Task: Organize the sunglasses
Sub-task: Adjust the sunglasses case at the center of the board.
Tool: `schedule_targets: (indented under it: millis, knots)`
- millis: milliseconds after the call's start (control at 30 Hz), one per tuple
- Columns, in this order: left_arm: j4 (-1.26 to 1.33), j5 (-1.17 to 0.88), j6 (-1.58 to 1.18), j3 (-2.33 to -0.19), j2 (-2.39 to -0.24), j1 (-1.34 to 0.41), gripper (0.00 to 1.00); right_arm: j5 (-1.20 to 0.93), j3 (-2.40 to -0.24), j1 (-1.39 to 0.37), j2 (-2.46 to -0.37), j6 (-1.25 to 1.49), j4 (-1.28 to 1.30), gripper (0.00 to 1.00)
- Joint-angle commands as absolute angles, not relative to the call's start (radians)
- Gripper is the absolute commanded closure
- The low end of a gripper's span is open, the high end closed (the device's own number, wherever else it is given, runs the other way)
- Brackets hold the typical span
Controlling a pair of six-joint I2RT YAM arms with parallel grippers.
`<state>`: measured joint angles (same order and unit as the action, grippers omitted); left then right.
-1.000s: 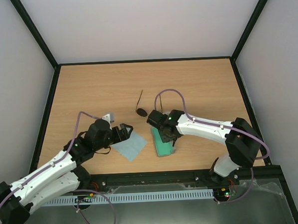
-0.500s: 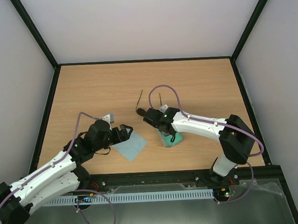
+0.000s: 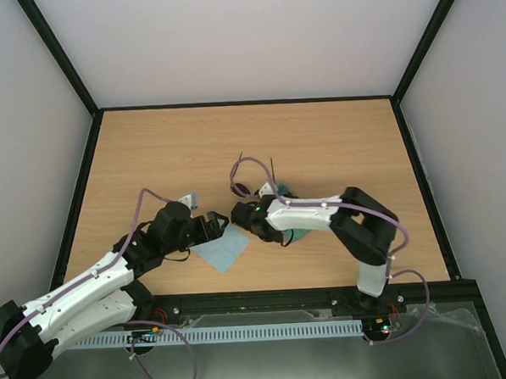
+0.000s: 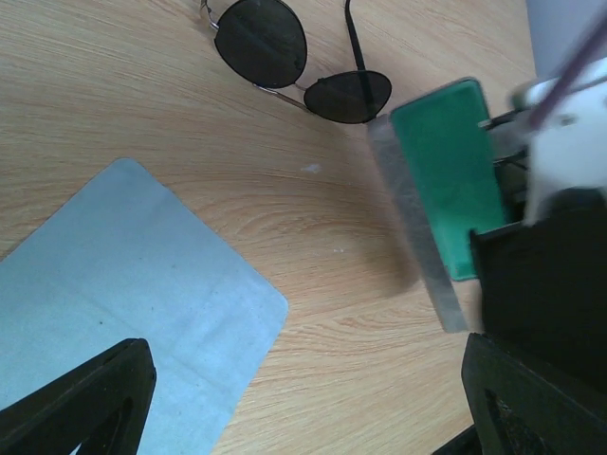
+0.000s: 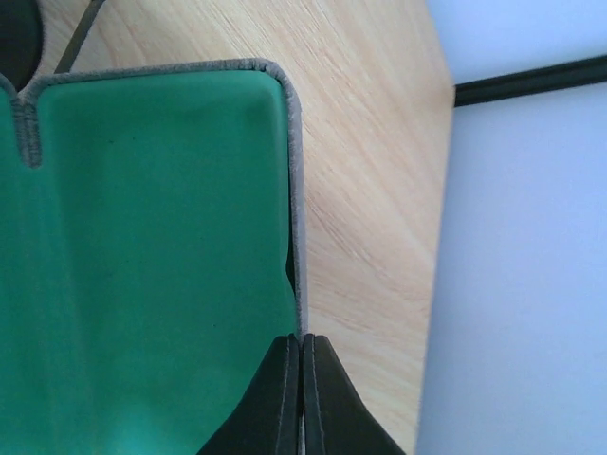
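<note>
The sunglasses point(image 3: 239, 189) lie open on the table, round dark lenses near the middle; in the left wrist view point(image 4: 263, 40) they sit at the top, and one lens edge point(image 5: 19, 28) shows in the right wrist view. My right gripper point(image 3: 279, 229) point(image 5: 302, 353) is shut on the grey rim of the open case point(image 3: 285, 191), whose green lining point(image 5: 142, 265) faces the camera. The case point(image 4: 446, 171) lies just right of the sunglasses. My left gripper point(image 3: 217, 225) point(image 4: 303, 417) is open and empty, over the edge of the light blue cloth point(image 4: 114, 284).
The cloth point(image 3: 223, 249) lies flat near the front edge between the arms. Black frame rails point(image 3: 83, 190) border the table on the left, right and back. The right forearm point(image 3: 309, 214) stretches across the case.
My right arm has swung left and turned, carrying the case from the front right towards the sunglasses. The left arm has barely moved.
</note>
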<state>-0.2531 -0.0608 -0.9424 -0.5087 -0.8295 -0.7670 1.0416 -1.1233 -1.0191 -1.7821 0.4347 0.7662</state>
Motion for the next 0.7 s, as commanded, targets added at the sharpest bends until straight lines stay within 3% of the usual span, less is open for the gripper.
schedule_targets:
  millis: [0, 100, 233, 300, 367, 567, 667]
  knots:
    - [-0.248, -0.083, -0.927, -0.494, -0.820, -0.759, 0.09, 1.287, -1.176, -1.058, -1.914, 0.534, 0.889, 0.98]
    - [-0.265, -0.076, -0.925, -0.493, -0.804, -0.759, 0.09, 1.307, -1.198, -1.085, -1.993, 0.617, 0.957, 0.96]
    - [-0.274, -0.072, -0.930, -0.486, -0.779, -0.759, 0.09, 1.240, -1.198, -1.110, -2.006, 0.682, 0.986, 0.84]
    - [-0.276, -0.073, -0.933, -0.482, -0.770, -0.759, 0.09, 1.184, -1.176, -1.123, -1.956, 0.656, 0.950, 0.67]
    - [-0.276, -0.075, -0.935, -0.479, -0.761, -0.759, 0.09, 1.130, -1.157, -1.128, -1.890, 0.640, 0.911, 0.63]
    - [-0.291, -0.068, -0.937, -0.482, -0.750, -0.759, 0.09, 0.952, -1.157, -1.133, -1.669, 0.617, 0.898, 0.37]
    - [-0.293, -0.063, -0.940, -0.482, -0.753, -0.759, 0.09, 0.799, -1.159, -1.132, -1.518, 0.665, 0.882, 0.33]
